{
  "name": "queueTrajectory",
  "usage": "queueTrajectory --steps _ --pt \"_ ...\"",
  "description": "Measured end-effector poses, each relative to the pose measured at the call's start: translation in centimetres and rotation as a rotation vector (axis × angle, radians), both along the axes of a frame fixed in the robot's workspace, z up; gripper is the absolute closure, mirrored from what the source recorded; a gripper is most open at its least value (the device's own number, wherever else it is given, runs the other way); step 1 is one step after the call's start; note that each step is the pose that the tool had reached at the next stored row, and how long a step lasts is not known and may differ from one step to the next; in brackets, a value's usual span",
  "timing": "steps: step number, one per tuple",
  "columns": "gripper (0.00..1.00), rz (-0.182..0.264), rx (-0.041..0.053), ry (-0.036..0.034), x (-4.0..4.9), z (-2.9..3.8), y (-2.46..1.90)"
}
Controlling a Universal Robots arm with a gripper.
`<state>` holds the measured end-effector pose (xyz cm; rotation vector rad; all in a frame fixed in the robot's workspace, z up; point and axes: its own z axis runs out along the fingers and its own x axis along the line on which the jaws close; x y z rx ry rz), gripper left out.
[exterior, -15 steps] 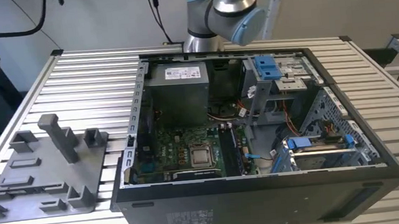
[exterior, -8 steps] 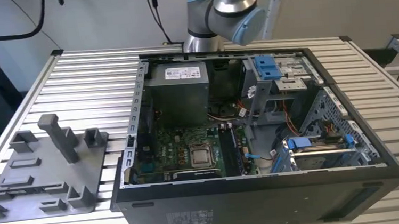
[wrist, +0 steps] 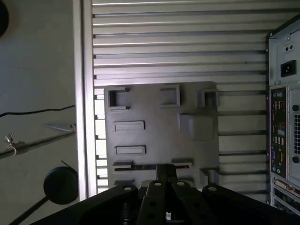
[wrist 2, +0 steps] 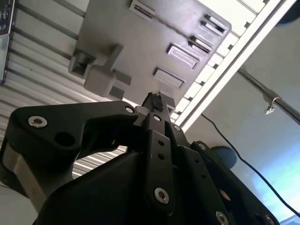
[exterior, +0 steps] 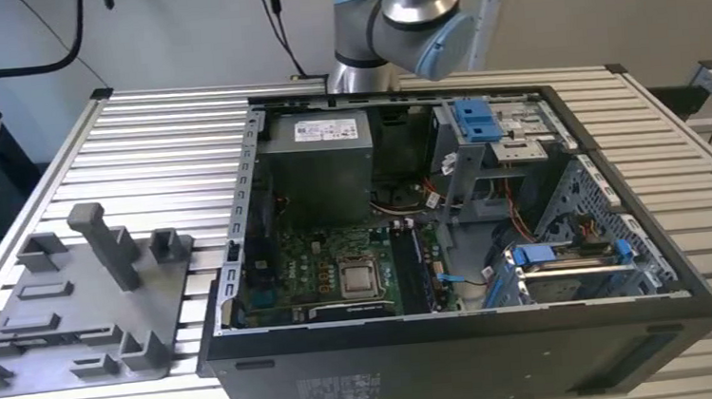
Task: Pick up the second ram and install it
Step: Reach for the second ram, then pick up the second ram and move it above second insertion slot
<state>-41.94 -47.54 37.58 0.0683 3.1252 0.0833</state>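
Observation:
The second ram (wrist: 136, 166) stands edge-on as a dark slim bar between two holders of the grey fixture tray (wrist: 154, 117). It also crosses the tray (wrist 2: 140, 42) as a thin dark line (wrist 2: 168, 27) in the second wrist view. My gripper (wrist: 166, 172) hangs well above the tray, over the middle of that bar. Its fingers (wrist 2: 153, 99) are shut together with nothing between them. In the exterior view the tray (exterior: 72, 308) lies to the left of the open computer case (exterior: 469, 343).
A grey upright post (exterior: 103, 243) rises from the tray. The case holds the motherboard (exterior: 323, 269), memory slots (exterior: 418, 257) and blue drive-bay clips (exterior: 483, 123). The case's rear panel (wrist: 283, 117) borders the tray. Slatted table (exterior: 162, 158) lies all around.

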Motion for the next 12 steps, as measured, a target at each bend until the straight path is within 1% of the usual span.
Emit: queueTrajectory --steps 4,12 --pt "0.89 0.002 0.0000 0.0000 0.06 -0.01 -0.41" --pt "0.89 0.002 0.0000 0.0000 0.06 -0.03 -0.42"
